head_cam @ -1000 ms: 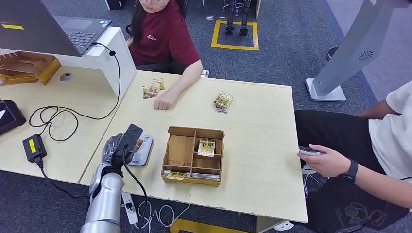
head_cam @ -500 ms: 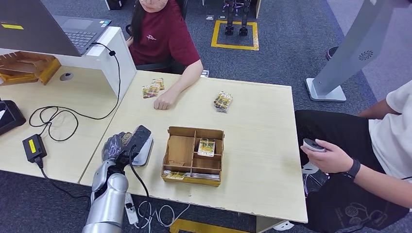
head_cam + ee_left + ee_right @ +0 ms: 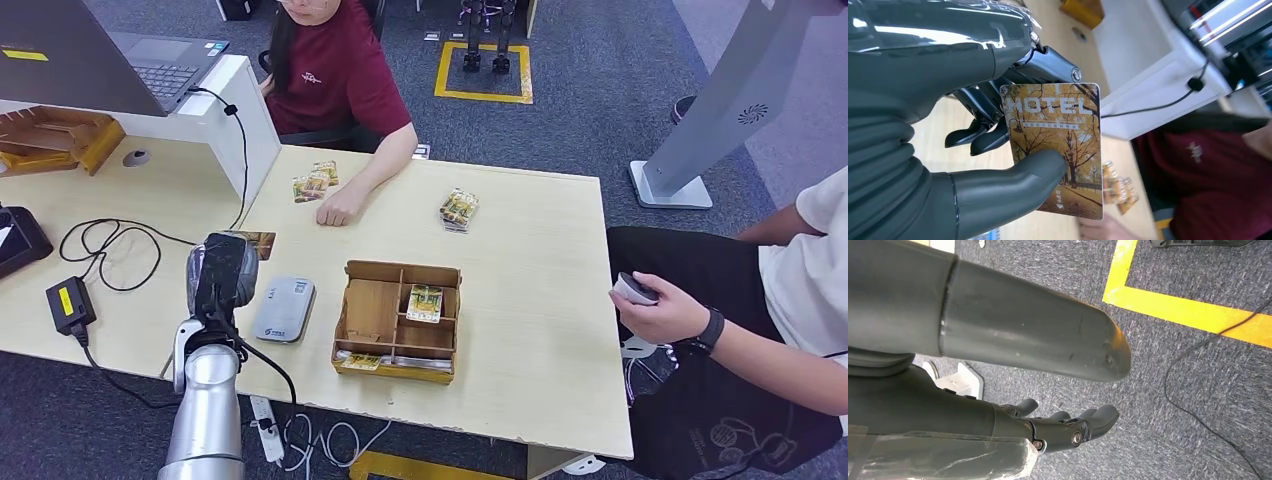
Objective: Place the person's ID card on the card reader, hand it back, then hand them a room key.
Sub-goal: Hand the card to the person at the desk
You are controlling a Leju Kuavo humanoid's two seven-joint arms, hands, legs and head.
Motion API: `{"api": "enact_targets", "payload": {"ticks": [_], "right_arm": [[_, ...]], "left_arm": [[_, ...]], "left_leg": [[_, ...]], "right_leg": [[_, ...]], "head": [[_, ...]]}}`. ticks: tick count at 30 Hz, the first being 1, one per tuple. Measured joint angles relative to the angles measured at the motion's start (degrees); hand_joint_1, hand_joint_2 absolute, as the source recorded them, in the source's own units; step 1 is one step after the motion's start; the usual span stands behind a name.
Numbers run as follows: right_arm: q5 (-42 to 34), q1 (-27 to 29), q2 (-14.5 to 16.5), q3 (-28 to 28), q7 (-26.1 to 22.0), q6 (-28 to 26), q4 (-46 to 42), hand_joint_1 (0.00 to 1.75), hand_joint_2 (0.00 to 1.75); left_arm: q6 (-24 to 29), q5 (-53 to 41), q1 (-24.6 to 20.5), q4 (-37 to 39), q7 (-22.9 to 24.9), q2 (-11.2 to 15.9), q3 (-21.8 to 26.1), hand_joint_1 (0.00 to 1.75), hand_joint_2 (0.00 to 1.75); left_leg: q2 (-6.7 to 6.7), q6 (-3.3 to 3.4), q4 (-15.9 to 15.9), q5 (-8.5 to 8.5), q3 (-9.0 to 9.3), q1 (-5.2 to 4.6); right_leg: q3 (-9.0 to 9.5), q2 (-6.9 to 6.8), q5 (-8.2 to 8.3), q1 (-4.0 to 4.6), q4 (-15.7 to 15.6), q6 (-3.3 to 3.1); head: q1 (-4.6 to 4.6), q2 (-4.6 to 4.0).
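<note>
One card reader (image 3: 283, 309) lies on the table (image 3: 520, 260), with one divided box (image 3: 398, 320) at its 3 o'clock. The left hand (image 3: 222, 272), raised at the reader's 10 o'clock, pinches one hotel-printed card (image 3: 1055, 145) between thumb and fingers (image 3: 979, 135). The right hand (image 3: 1048, 430) hangs over carpet, fingers apart, holding nothing. Two people sit nearby.

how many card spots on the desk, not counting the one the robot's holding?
4: a small pile by the seated person's hand, a stack mid-table, one card in the box's compartment, one in its front slot. Stacks may hide more.
</note>
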Motion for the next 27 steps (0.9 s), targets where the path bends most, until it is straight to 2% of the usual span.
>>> {"api": "enact_targets", "payload": {"ticks": [7, 27], "right_arm": [[0.00, 0.08, 0.00, 0.02, -0.22, -0.13, 0.00, 0.00, 0.00], [0.00, 0.21, 0.00, 0.42, -0.14, -0.12, 0.01, 0.00, 0.00]], "left_arm": [[1.87, 0.25, -0.10, -2.54, -2.95, 0.08, 0.19, 1.75, 1.75], [4.41, -4.87, -1.80, -2.60, -3.13, 0.14, 0.38, 1.75, 1.75]], "left_leg": [[0.00, 0.00, 0.00, 0.00, 0.00, -0.01], [0.00, 0.00, 0.00, 0.00, 0.00, -0.01]], "right_leg": [[0.01, 0.00, 0.00, 0.00, 0.00, 0.00], [0.00, 0.00, 0.00, -0.01, 0.00, 0.00]], "head": [[0.01, 0.00], [0.00, 0.00]]}}
